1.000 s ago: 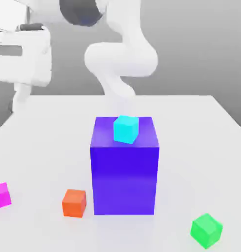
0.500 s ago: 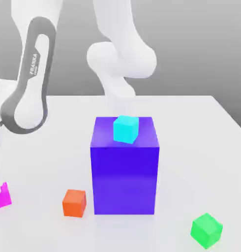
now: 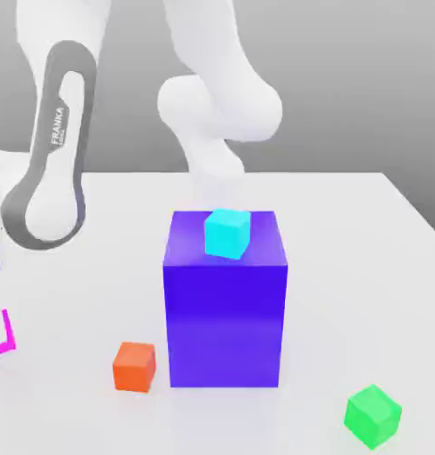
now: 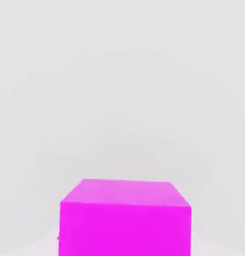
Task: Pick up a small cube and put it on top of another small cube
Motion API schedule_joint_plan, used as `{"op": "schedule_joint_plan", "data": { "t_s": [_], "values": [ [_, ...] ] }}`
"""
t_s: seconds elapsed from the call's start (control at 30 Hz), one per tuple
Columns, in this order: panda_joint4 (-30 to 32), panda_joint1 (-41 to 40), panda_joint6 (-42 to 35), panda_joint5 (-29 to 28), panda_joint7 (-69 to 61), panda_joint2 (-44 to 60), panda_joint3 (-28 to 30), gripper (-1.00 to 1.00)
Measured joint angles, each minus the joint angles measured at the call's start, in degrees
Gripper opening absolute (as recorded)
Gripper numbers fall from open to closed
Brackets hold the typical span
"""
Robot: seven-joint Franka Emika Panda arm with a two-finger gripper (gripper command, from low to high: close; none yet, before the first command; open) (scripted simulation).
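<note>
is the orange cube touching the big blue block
Apart. In the exterior view a strip of white table shows between the orange cube and the blue block.

White table (image 3: 363, 231) with a smooth matte top, far edge straight across the exterior view, plain grey wall (image 3: 363, 80) behind it, lighter toward the top, soft even light, faint shadows on the tabletop, perhaps lit from above

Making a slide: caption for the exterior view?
Cyan cube atop tall blue-violet block; orange cube and green cube on white table.
</note>
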State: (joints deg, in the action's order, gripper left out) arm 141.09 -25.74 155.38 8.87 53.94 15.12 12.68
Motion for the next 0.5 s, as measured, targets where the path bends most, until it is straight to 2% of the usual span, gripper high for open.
{"op": "schedule_joint_plan", "data": {
  "t_s": [0.5],
  "values": [
    [0.26, 26.72, -4.72, -9.45, 13.80, -5.53, -19.27, -1.00]
  ]
}}
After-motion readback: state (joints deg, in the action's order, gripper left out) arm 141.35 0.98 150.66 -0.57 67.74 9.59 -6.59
